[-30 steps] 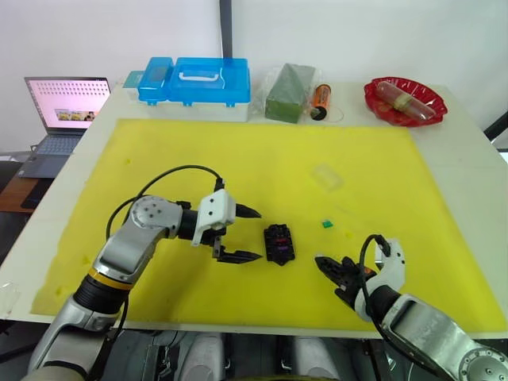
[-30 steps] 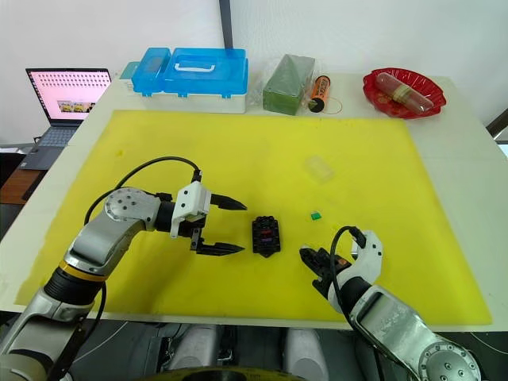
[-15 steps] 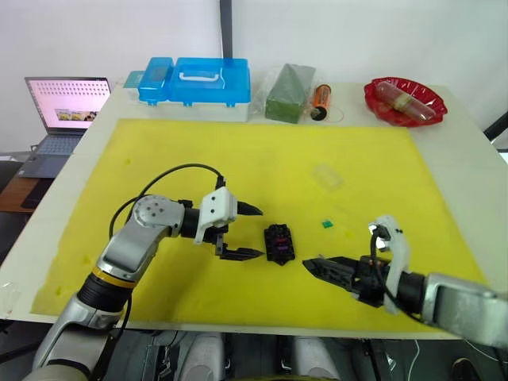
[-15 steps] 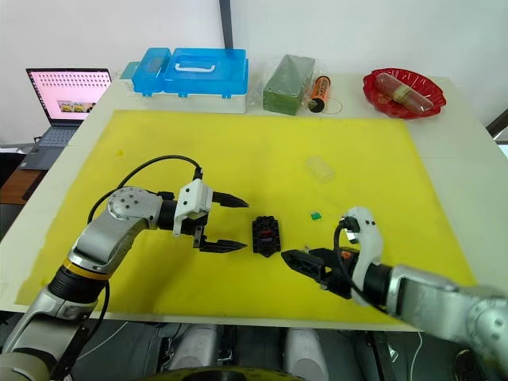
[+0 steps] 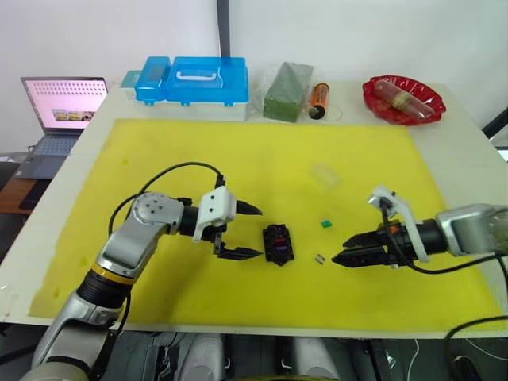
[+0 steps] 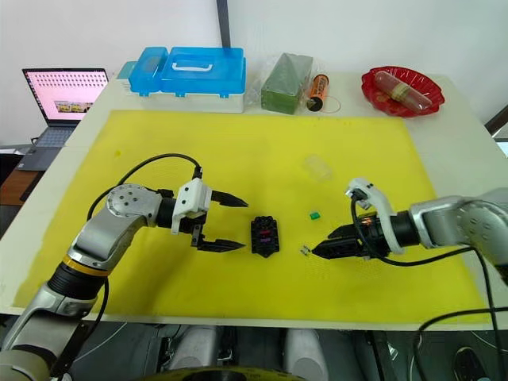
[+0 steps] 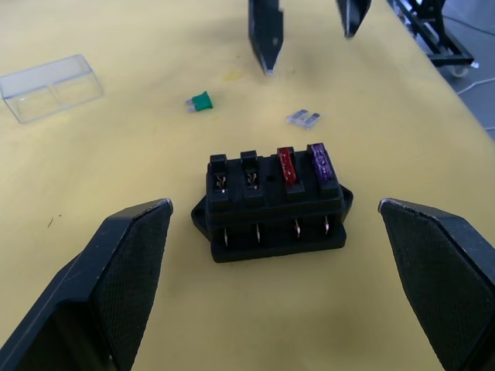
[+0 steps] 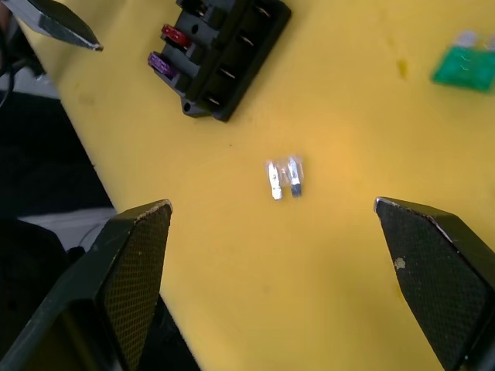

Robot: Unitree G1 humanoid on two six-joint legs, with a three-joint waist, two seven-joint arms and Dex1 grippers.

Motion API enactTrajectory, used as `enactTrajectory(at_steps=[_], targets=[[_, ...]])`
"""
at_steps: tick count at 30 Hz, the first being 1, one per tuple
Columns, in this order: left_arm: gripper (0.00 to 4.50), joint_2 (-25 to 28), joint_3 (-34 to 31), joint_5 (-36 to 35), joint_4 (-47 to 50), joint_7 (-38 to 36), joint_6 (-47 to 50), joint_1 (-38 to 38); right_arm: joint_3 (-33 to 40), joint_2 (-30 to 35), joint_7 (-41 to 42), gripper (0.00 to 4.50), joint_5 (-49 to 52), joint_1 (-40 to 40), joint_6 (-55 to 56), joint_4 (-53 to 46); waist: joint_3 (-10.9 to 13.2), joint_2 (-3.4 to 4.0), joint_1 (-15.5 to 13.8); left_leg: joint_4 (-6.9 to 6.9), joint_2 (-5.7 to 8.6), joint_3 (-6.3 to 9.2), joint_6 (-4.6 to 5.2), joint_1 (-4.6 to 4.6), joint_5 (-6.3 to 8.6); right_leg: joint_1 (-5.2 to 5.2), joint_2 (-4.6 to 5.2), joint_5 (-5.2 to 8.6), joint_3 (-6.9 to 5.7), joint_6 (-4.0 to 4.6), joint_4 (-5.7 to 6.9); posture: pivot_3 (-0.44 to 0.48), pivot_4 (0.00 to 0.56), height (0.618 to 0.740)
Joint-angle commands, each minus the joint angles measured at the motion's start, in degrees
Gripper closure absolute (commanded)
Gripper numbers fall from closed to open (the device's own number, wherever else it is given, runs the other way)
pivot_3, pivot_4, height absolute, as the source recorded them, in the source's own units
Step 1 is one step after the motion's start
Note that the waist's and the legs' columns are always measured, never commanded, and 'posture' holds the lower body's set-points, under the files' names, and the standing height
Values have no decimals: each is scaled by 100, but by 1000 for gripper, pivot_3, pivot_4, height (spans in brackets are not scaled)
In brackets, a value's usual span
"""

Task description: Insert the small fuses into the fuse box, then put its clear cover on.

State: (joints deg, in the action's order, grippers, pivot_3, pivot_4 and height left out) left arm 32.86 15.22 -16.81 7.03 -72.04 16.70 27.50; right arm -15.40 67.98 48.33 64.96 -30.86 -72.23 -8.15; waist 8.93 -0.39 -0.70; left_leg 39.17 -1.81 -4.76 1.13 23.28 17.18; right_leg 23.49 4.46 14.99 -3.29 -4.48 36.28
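Waiting with spread, empty fingers at centre-left of the frame, the left gripper (image 5: pixel 240 232) flanks the fuse box (image 5: pixel 279 243), which holds a red and a purple fuse with two slots free. Just right of it lies the grey fuse (image 5: pixel 319 258), then the right gripper (image 5: pixel 344 260), also spread and empty; I judge the next move is to close on this fuse, while the green fuse (image 5: pixel 325 224) and the clear cover (image 5: pixel 325 176) wait above.

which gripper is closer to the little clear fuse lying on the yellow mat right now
The right gripper. Its open fingers point at the clear fuse from just beside it. The left gripper sits on the far side of the fuse box, open toward the box.
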Motion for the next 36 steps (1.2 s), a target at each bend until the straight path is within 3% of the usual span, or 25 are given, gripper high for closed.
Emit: enactTrajectory(at_steps=[1, 16, 36], targets=[[0, 80, -38, -150, 236, -117, 37, 44, -279, -168, 644, 31, -608, -350, -84, 183, 0, 0, -11, 0, 1, 0, 0, 3, 0, 2, 2, 0, -1, 0, 0, 0, 150, 740], [0, 134, -73, -202, 293, -205, 77, 29, -691, -863, 1759, 31, -1889, -872, -312, 717, 0, 0, 4, 4, 4, -2, 0, 0, 0, -1, 6, -2, -4, -1, 4, 0, 150, 740], [0, 130, -73, -165, 318, -76, 129, 112, -830, -1322, 2331, 31, -2288, -1003, -646, 646, 0, 0, 29, 3, 0, -2, 0, -2, 0, 0, 2, -2, -4, -1, 6, 0, 150, 740]])
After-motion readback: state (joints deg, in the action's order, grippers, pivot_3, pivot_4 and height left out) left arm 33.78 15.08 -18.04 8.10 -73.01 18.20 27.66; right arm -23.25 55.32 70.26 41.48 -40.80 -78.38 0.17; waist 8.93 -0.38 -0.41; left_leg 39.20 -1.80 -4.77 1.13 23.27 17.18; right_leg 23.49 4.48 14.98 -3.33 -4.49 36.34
